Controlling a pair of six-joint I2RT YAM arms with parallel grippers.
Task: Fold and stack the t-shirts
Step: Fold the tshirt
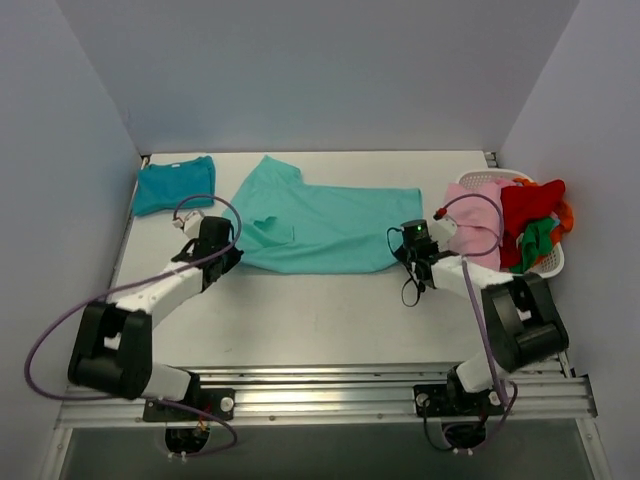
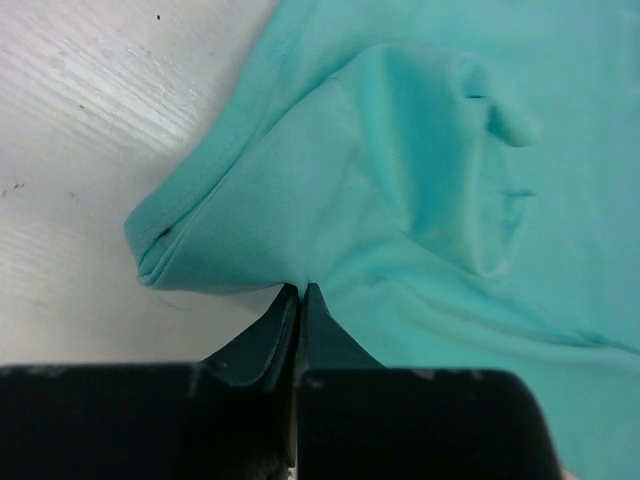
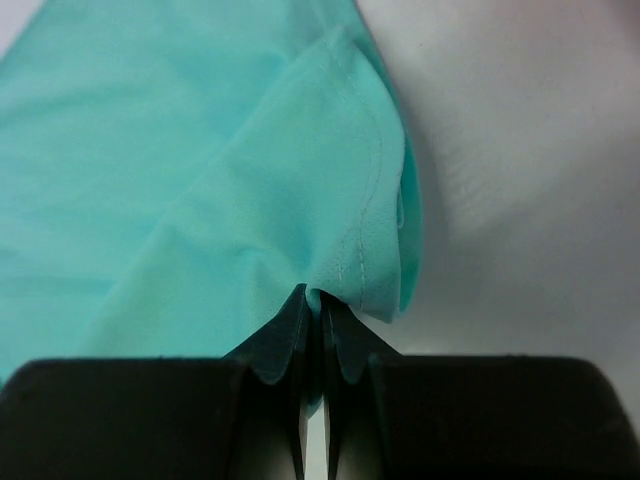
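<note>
A light turquoise t-shirt [image 1: 320, 225] lies spread across the middle of the table, its length running left to right. My left gripper [image 1: 232, 258] is shut on the shirt's near left edge; in the left wrist view the cloth [image 2: 400, 180] bunches up from the pinched fingertips [image 2: 285, 320]. My right gripper [image 1: 412, 258] is shut on the near right corner, where the stitched hem [image 3: 350, 200] folds over the fingertips [image 3: 290, 330]. A darker teal-blue t-shirt [image 1: 175, 185] sits folded at the far left corner.
A white basket [image 1: 548, 262] at the right edge holds pink [image 1: 478, 215], red [image 1: 530, 205], green and orange garments. Grey walls close in the table on three sides. A metal rail [image 1: 320, 392] runs along the near edge.
</note>
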